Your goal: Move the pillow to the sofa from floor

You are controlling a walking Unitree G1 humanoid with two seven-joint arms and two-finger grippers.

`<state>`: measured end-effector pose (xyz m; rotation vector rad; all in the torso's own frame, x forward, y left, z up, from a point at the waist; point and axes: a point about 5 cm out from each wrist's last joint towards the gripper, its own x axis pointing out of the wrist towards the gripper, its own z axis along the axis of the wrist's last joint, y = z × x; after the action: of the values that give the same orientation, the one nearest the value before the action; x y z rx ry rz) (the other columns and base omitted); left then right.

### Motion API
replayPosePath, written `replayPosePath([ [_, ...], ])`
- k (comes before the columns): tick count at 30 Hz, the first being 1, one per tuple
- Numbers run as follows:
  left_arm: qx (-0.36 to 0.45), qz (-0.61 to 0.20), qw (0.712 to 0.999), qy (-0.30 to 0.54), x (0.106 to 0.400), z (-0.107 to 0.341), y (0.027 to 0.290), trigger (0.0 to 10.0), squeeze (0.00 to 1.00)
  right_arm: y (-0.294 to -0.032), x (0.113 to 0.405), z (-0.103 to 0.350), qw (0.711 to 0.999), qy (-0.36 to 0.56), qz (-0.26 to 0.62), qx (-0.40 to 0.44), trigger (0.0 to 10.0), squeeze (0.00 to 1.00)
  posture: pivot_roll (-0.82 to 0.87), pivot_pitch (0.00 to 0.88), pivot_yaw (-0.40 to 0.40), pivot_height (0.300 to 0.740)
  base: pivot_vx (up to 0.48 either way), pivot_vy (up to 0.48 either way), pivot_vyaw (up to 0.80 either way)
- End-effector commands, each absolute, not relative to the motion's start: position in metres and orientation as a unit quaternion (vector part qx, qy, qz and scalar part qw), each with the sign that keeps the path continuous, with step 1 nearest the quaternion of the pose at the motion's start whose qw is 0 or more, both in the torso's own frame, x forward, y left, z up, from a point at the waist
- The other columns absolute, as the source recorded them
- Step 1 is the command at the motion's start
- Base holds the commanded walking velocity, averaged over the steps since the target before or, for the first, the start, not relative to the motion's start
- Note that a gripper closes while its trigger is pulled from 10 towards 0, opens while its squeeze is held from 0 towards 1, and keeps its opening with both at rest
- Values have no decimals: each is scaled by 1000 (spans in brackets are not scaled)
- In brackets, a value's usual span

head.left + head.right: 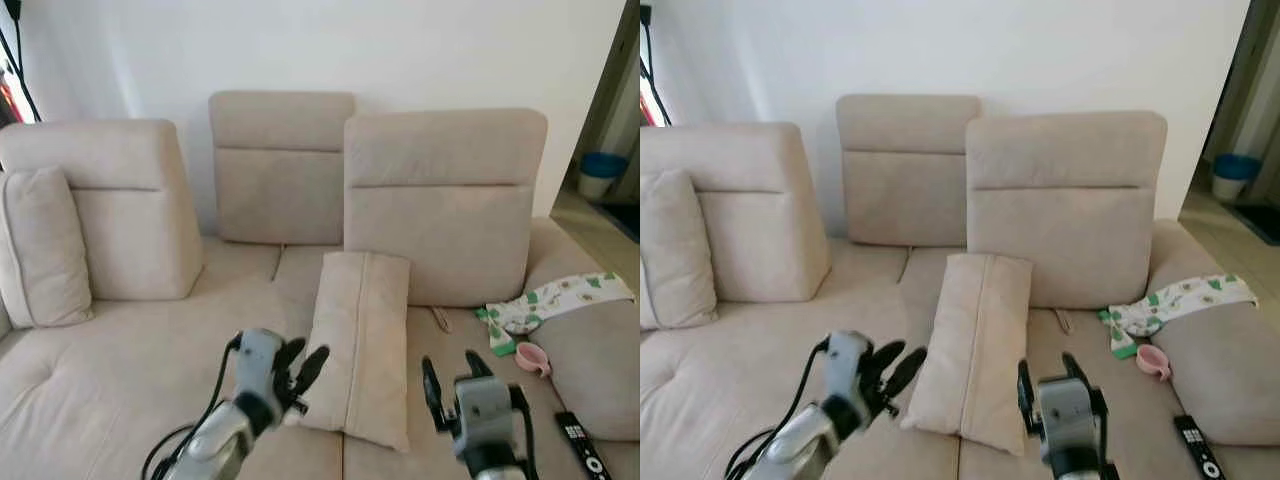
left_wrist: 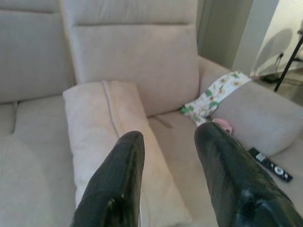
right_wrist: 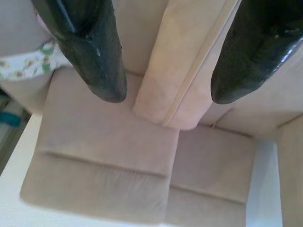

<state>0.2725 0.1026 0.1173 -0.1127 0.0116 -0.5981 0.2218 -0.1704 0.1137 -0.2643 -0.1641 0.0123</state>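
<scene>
Left gripper [image 1: 303, 372] beside pillow [image 1: 362, 340] edge

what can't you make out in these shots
- Floor in front of the sofa: cut off by the bottom edge of both eye views.
- Remote: its near end runs off the bottom edge; button labels too small to read.
- Pink thing beside the patterned cloth: too small to identify.
- Pillow: its near left corner sits behind the left gripper.
- Right gripper: wrist housing hides the finger bases in the eye views.
</scene>
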Motion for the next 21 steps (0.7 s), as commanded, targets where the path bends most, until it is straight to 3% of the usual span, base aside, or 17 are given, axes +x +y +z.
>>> replayPosePath([
  [1,-61,-297,953,4,269,121,106,10000,0,-168,219,118,988,-96,15,-119,10000,0,10,0,75,733,0,0,0],
  [21,-53,-281,958,34,258,110,114,10000,0,-165,214,112,992,-87,12,-93,10000,0,13,0,80,733,0,0,0],
])
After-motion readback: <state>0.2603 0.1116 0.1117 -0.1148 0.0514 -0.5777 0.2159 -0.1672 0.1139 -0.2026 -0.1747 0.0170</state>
